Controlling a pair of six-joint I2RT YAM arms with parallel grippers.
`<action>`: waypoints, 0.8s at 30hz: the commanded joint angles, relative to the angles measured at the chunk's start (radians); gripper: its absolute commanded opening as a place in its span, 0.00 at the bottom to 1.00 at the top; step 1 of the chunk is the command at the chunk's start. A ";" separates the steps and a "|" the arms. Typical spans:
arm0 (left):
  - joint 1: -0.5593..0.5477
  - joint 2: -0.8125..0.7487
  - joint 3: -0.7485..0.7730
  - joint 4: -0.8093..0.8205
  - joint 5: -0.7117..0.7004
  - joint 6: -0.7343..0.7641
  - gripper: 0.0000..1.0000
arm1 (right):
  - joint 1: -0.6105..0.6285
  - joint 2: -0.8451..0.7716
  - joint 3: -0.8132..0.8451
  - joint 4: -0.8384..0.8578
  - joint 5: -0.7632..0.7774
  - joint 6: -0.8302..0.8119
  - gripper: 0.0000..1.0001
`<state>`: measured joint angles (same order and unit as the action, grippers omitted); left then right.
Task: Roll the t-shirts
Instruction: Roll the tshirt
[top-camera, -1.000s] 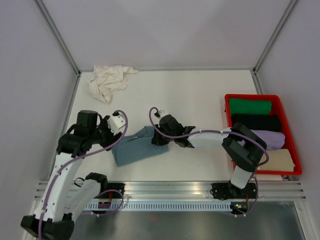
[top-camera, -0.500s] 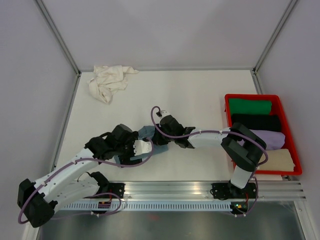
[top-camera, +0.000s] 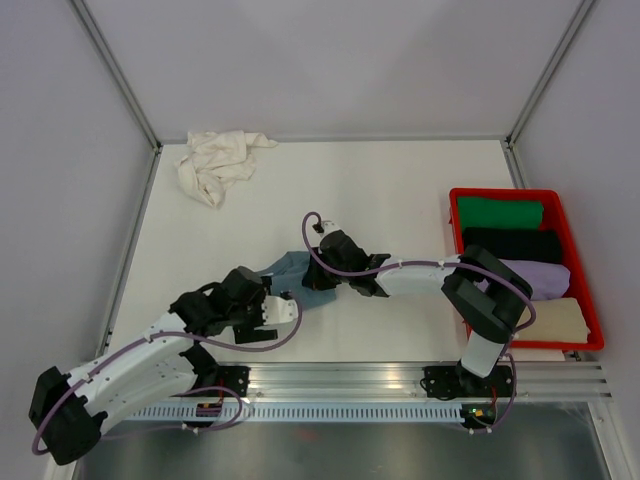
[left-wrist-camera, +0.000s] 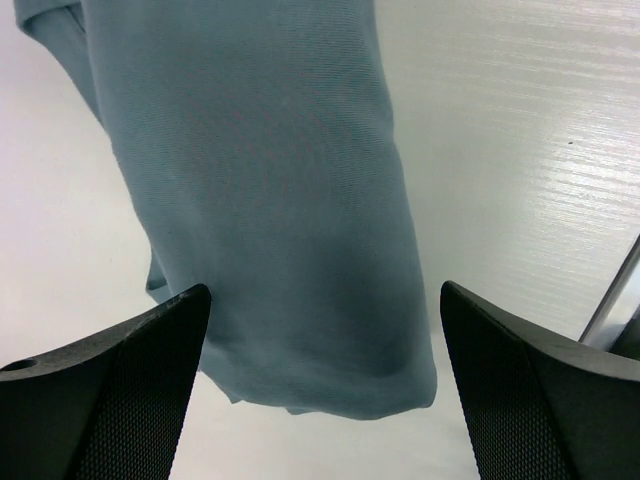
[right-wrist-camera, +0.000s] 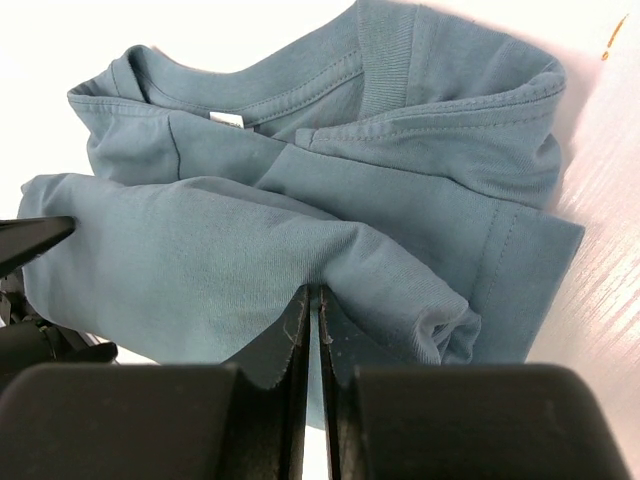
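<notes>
The slate-blue t-shirt (top-camera: 291, 267) lies bunched and partly folded on the white table, between my two grippers. In the right wrist view its collar and a sleeve show (right-wrist-camera: 300, 190). My right gripper (right-wrist-camera: 316, 305) is shut, pinching a raised fold of the blue shirt; in the top view it sits at the shirt's right side (top-camera: 316, 277). My left gripper (left-wrist-camera: 325, 400) is open wide, with the shirt's lower end (left-wrist-camera: 270, 220) just ahead of and between its fingers; from above it is at the shirt's near-left (top-camera: 272, 302). The cream-white t-shirt (top-camera: 215, 160) lies crumpled at the far left corner.
A red bin (top-camera: 590, 265) at the right holds rolled green, black, lilac and cream garments. The metal rail (top-camera: 340, 378) runs along the table's near edge. Enclosure walls and posts surround the table.
My left arm has swung from the shirt's left side to its near side, low over the table. The blue shirt lies much as before. The right gripper has stayed put.
</notes>
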<state>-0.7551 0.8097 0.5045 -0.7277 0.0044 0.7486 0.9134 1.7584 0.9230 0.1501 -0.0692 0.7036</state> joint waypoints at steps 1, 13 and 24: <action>-0.012 0.003 -0.033 -0.001 -0.024 0.044 1.00 | -0.004 0.013 0.004 -0.006 0.042 0.005 0.12; -0.012 0.057 -0.121 0.148 -0.107 0.003 0.66 | -0.004 -0.092 -0.032 0.051 0.006 -0.078 0.13; -0.010 0.046 -0.038 0.024 0.017 0.006 0.03 | -0.007 -0.359 -0.065 0.019 0.015 -0.411 0.17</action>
<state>-0.7654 0.8440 0.4015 -0.6281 -0.0582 0.7597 0.9119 1.5227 0.8631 0.1600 -0.0708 0.4938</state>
